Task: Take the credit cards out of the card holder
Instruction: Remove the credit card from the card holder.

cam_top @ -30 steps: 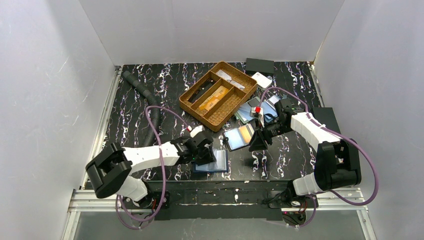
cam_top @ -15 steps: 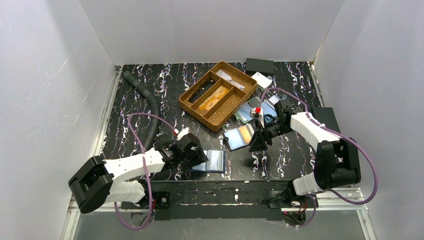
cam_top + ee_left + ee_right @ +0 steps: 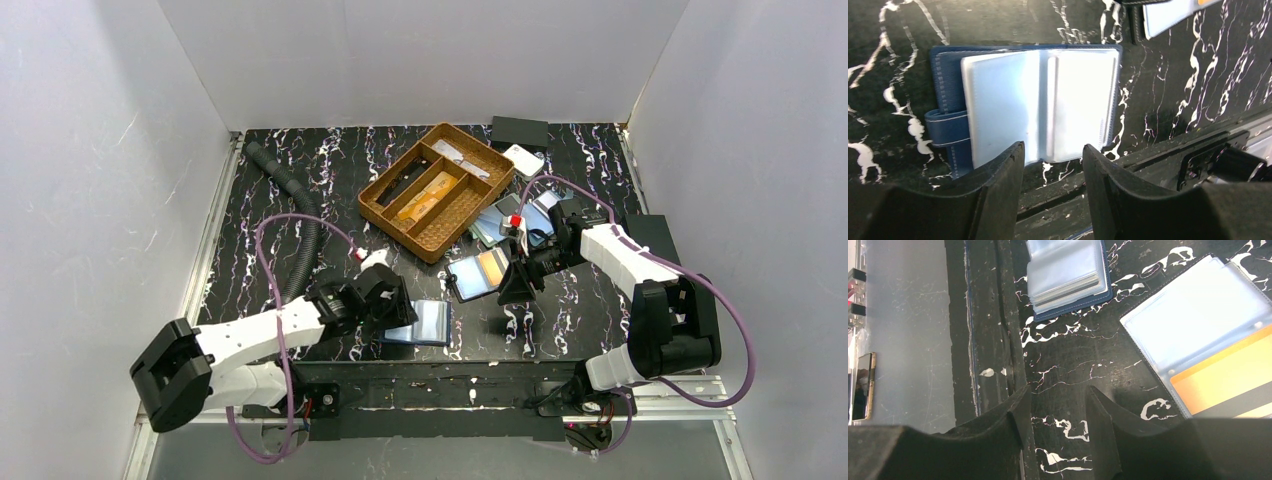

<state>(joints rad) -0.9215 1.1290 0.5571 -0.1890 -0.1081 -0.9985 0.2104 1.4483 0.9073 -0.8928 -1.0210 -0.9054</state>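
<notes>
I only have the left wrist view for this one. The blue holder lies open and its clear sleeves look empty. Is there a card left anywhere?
Observer: Yes. The right wrist view shows a second holder, open, with a yellow-orange card in one of its sleeves.
Operator: Is the right end effector gripping that one?
Observer: No. The right end effector is open with nothing between its fingers, and the second holder lies off to one side of it.
Operator: Where does it sit relative to my holder?
Observer: In the top view it lies beyond and to the right of the blue holder, just in front of the wicker tray.
</notes>
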